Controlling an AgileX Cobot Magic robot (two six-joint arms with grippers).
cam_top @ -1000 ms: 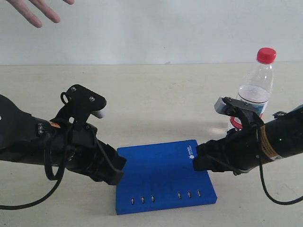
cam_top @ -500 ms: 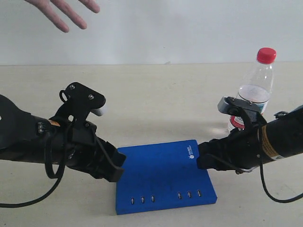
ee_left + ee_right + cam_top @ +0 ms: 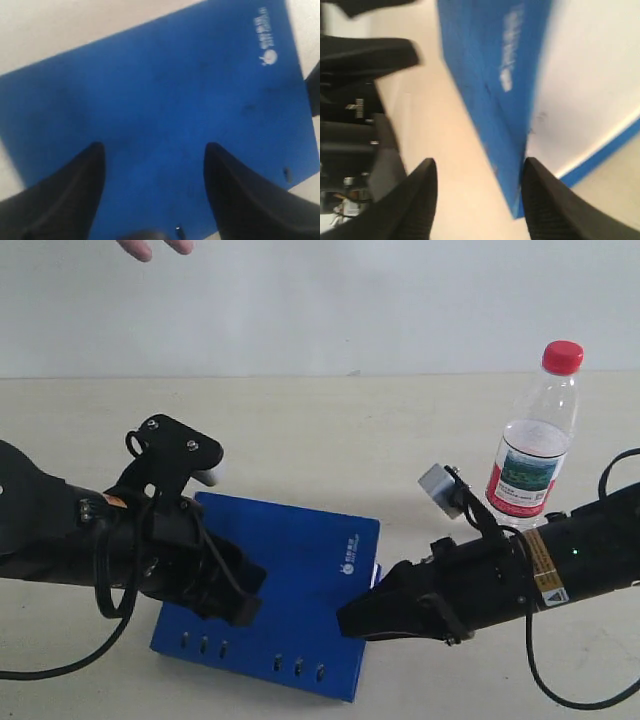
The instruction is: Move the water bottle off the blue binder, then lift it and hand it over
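The water bottle (image 3: pixel 535 455) stands upright on the table at the right, behind my right arm and apart from the binder. The blue binder (image 3: pixel 290 560) lies turned at an angle in the middle foreground. My left gripper (image 3: pixel 245 602) hovers open over its left part; the left wrist view shows the blue cover (image 3: pixel 150 90) filling the space under the open left gripper (image 3: pixel 154 150). My right gripper (image 3: pixel 352 620) is at the binder's right edge. It is open (image 3: pixel 477 165), with the raised cover edge (image 3: pixel 485 75) between its fingers and white pages (image 3: pixel 585 90) showing.
A person's hand (image 3: pixel 150 247) reaches in at the top left, far behind the arms. The beige table (image 3: pixel 330 440) stretches back to a white wall. My left arm (image 3: pixel 350 125) appears dark in the right wrist view.
The binder has slid left and turned. My right gripper has advanced left along the table to the binder's edge, uncovering the bottle. The hand has drawn back upward.
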